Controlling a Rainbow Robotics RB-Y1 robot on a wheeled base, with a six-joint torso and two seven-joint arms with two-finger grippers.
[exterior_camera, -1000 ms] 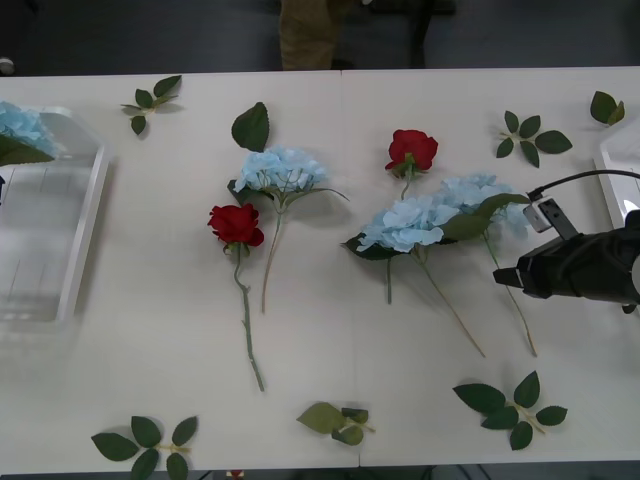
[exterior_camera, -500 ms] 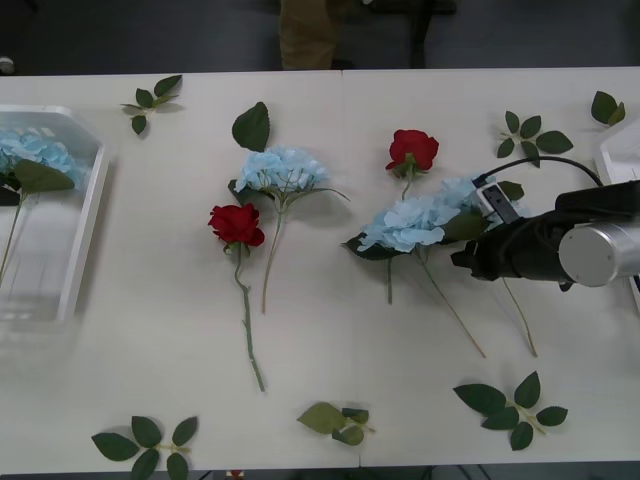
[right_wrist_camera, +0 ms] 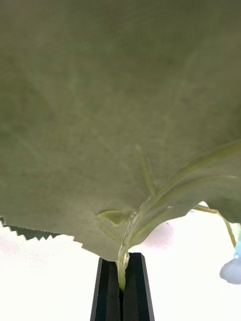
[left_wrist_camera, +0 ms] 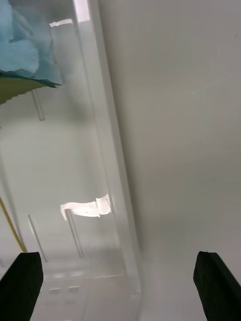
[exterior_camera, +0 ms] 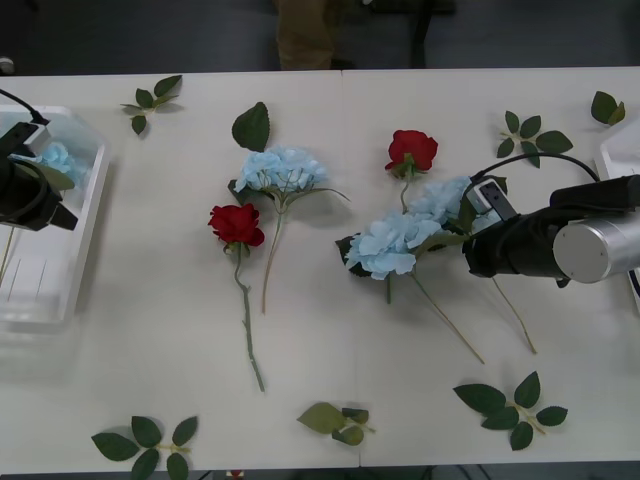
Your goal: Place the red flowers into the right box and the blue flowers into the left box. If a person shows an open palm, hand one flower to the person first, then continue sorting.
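blue flowers (exterior_camera: 392,243) had shifted on the desk (exterior_camera: 330,330) as the right end effector (exterior_camera: 468,250) clamped a stem; left end effector (exterior_camera: 40,205), fingers apart, hovered over the left box (exterior_camera: 85,235).

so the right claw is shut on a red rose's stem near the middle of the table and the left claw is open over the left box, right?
Not quite: the right claw is shut on a blue flower, not a rose, as the front view shows. The left claw is open over the left box.
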